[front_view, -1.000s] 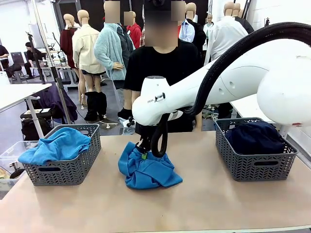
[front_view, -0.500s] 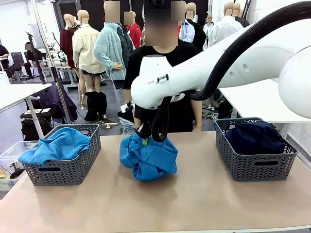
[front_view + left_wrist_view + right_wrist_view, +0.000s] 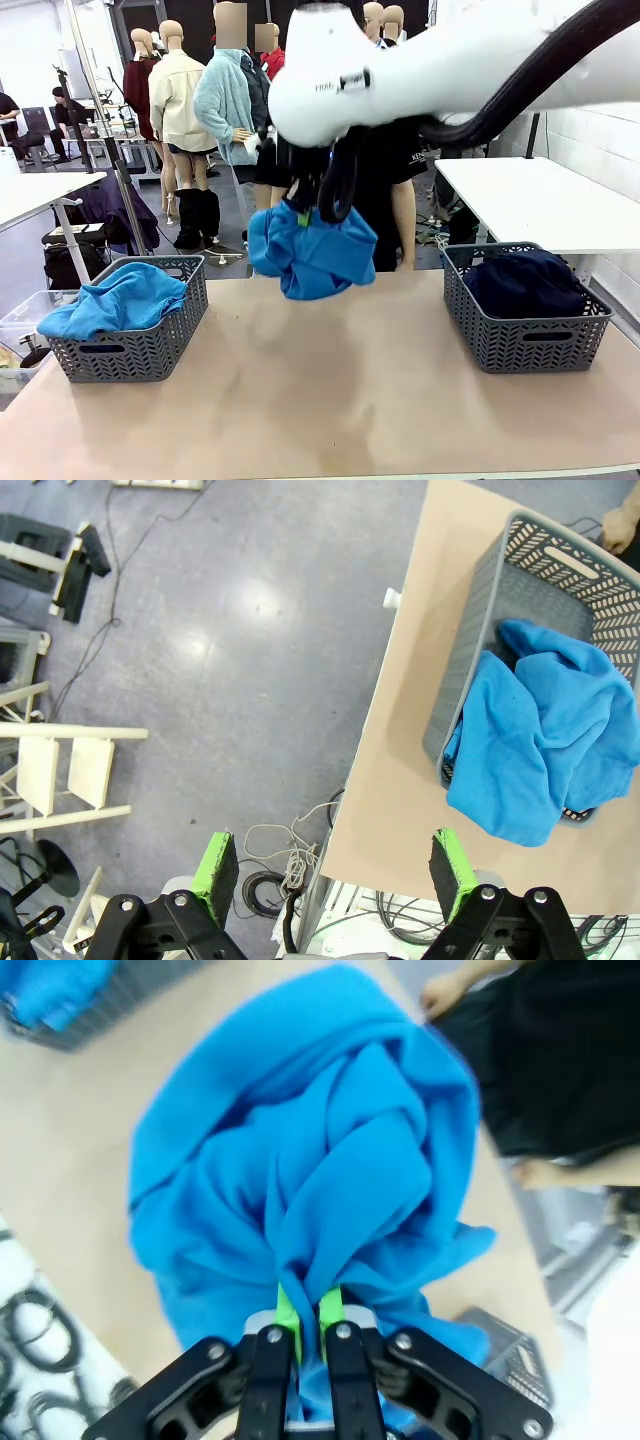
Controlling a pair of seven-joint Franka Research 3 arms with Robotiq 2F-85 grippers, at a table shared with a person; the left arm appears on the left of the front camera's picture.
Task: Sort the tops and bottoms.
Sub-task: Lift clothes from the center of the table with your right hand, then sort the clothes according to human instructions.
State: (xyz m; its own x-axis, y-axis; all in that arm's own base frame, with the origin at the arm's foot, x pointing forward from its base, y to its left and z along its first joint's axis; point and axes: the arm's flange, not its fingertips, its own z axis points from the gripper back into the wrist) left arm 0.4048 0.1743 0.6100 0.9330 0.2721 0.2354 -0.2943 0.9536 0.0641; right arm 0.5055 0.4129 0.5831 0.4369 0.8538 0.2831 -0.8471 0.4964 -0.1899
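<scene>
A: What is the right gripper [image 3: 308, 1312] doing?
B: It is clenched on a bunched sky-blue top [image 3: 312, 250], which hangs in the air above the middle of the table [image 3: 330, 400], clear of its surface. In the right wrist view the green pads [image 3: 286, 1305] pinch a fold of the fabric between them

A: And the left gripper [image 3: 328, 865]?
B: Released, jaws spread wide. It hangs past the table's edge, over the floor [image 3: 200, 630], beside the left basket [image 3: 478, 650]

A: Where are the other garments?
B: Another sky-blue top [image 3: 115, 298] lies in the left basket, spilling over its rim. A dark navy bottom [image 3: 525, 280] fills the right basket [image 3: 525, 345]. A person in a black T-shirt [image 3: 400, 160] stands behind the far side of the table
</scene>
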